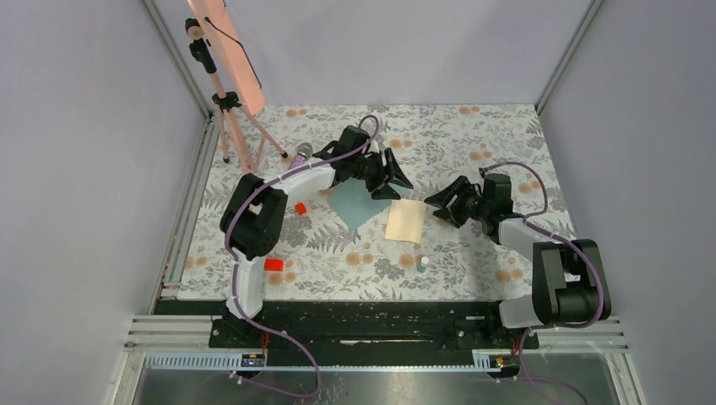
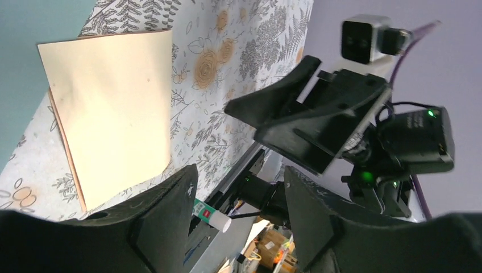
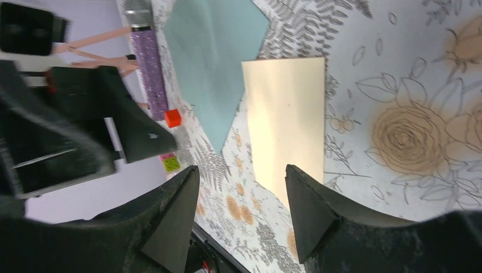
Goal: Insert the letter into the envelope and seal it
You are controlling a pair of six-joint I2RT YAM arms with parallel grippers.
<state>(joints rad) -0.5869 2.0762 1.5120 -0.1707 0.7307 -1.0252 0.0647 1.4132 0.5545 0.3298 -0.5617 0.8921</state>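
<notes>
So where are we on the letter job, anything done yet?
Done: nothing visible. The letter lies flat beside the envelope, not inside it. In hand: nothing is gripped. The left gripper and right gripper are both open, close to the two papers. Left: pick up the letter, slide it into the envelope, then seal it.

Letter (image 1: 404,221) & envelope (image 1: 355,207) both thin matt paper, smooth; table cover (image 1: 473,135) matt w/ floral print.
</notes>
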